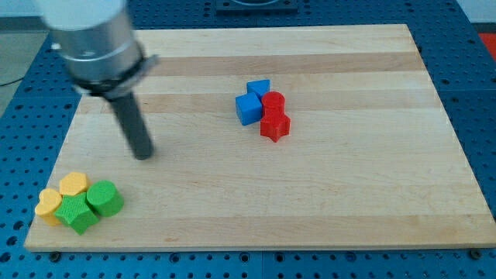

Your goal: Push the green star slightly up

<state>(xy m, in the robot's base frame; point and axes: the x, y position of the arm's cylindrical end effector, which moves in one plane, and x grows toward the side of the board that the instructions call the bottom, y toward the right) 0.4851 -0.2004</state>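
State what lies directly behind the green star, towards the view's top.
A yellow block and a green block touch the green star there. My tip is farther up, apart. Their hidden sides cannot be seen.

A robotics lab bench, probably: a pale wooden board (310,201) lies on a blue perforated metal table (480,93), and a grey industrial arm (93,39) looms at the view's top left.
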